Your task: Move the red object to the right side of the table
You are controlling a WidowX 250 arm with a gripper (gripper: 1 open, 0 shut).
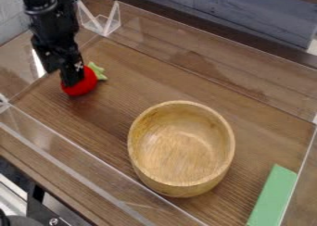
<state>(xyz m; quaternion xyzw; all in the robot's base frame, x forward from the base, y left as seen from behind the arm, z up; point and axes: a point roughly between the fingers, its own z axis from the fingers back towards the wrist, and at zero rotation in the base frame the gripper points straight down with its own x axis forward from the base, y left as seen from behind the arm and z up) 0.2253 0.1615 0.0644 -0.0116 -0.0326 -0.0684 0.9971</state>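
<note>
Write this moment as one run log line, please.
stage: reaching | gripper: jaws open, over red object | red object: on table, left side, not lifted | wooden bowl: untouched

- Strawberry (82, 82): small, bright red, green leafy cap at upper right; lying on its side at far left, partly hidden.
- Table (198, 70): brown wood grain, low clear acrylic walls along the edges.
</note>
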